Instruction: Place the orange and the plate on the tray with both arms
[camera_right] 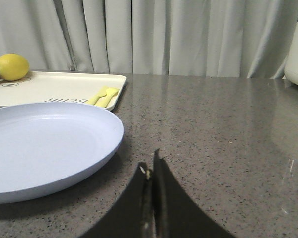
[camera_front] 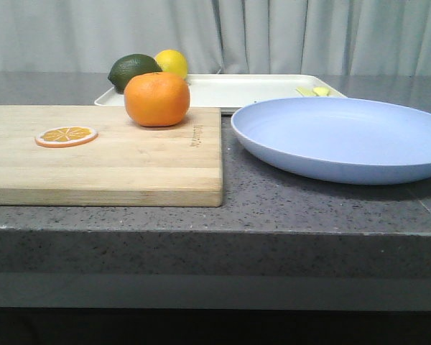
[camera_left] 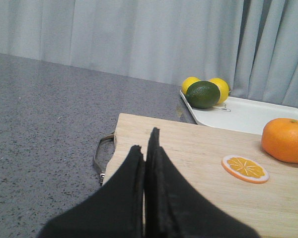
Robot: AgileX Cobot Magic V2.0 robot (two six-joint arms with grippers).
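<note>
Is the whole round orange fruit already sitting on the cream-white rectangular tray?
No, the whole round orange fruit rests on the wooden cutting board, in front of the cream-white rectangular tray.

A bright orange, dimpled whole fruit point(camera_front: 156, 99) sits on a pale blond wooden cutting board point(camera_front: 129, 165). A matte lavender-blue round plate point(camera_front: 345, 140) and cream-white rectangular tray point(camera_front: 237, 90) rest on speckled dark grey stone counter point(camera_front: 309, 208).

Orange point(camera_front: 156, 99) on board; lavender plate point(camera_front: 345, 139) before cream tray point(camera_front: 237, 89)
</note>
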